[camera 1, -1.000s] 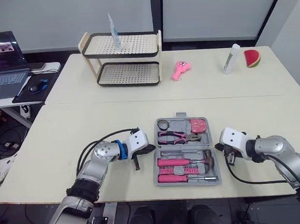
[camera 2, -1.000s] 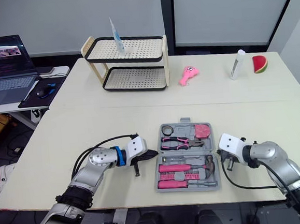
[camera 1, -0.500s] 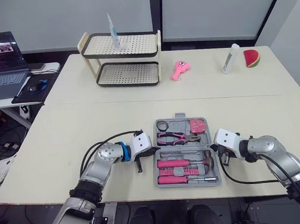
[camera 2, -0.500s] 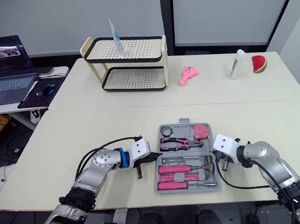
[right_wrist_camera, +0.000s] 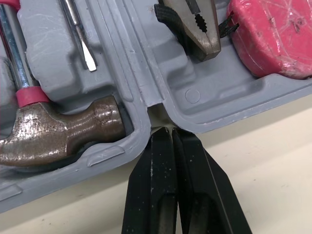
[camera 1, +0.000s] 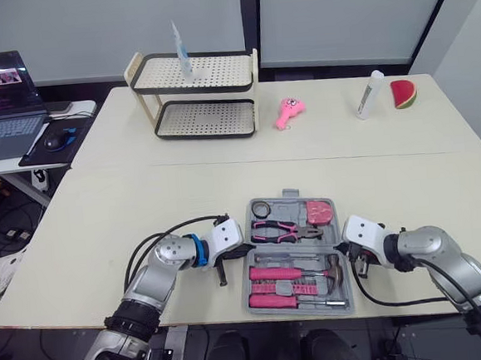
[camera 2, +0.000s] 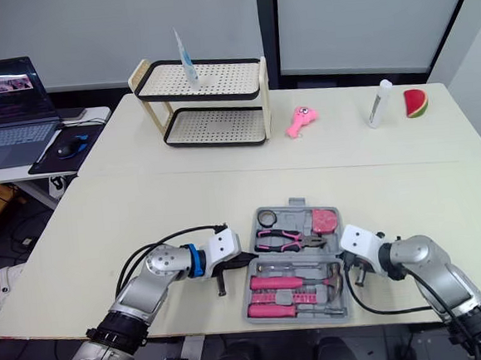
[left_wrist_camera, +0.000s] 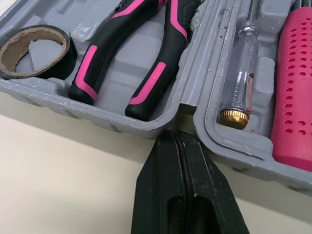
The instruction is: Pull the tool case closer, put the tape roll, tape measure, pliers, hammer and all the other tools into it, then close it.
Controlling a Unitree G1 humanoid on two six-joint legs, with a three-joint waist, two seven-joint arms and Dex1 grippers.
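The grey tool case (camera 1: 295,253) lies open near the table's front edge. Its far half holds the black tape roll (camera 1: 261,209), the pink-handled pliers (camera 1: 282,231) and the pink tape measure (camera 1: 317,213). The near half holds the hammer (camera 1: 335,267), a pink-handled driver and a clear-handled screwdriver. My left gripper (camera 1: 244,251) is shut, its tips (left_wrist_camera: 176,134) pressed into the hinge notch on the case's left side. On the opposite side my right gripper (camera 1: 343,249) is shut too, tips (right_wrist_camera: 168,130) at the right hinge notch beside the hammer head (right_wrist_camera: 63,129).
A two-tier rack (camera 1: 194,96) stands at the back left of the table. A pink toy (camera 1: 286,112), a white bottle (camera 1: 369,94) and a watermelon slice (camera 1: 404,94) lie along the back. A laptop (camera 1: 1,103) sits on a side desk to the left.
Both grippers closed in on the case's two sides, and the case has slid toward the table's front edge between them.
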